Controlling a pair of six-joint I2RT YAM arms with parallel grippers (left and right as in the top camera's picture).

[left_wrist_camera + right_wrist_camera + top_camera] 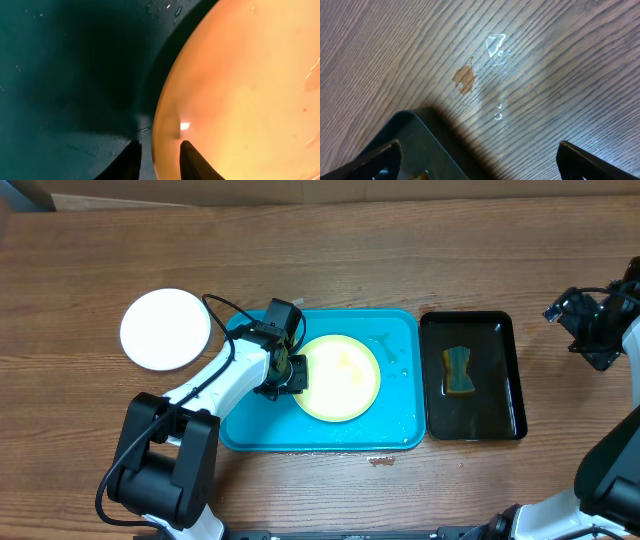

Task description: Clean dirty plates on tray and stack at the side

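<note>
**Status.** One white plate (165, 330) lies on the desk (400, 250) to the left of the tray (400, 420), apart from its rim. From above it cannot be determined whether this is a single plate or a stack. One yellow-green plate (340, 377) lies flat inside the tray, in its middle, slightly to the right. No other plate is visible.

**Left pincer** (293, 376). It sits low at the left edge of the yellow-green plate. In the left wrist view its two fingers (131, 161) straddle the plate rim, one over the tray floor and the other over the plate surface. The jaws stand narrow. Whether they pinch the rim or only bracket it cannot be told.

**Right pincer** (590, 325). It is spread wide and holds nothing. It hovers over the desk to the right of the black tray (500, 330), well apart from the plates. The sponge (459, 370) lies in the black tray, with neither pincer on it.

**Progress.** Judged from the layout, the task is past its midpoint, since at least one plate is set aside. The yellow-green plate shows a yellow-orange smear from above and the tray floor is wet, which suggests that wiping is not finished.

**Remaining.**
1. Lift this plate by its rim.
2. Carry it right, toward the black tray.
3. Wipe it, then set it on the white plate.

**Risk.** A wet rim may slip from a narrow grip.
</note>
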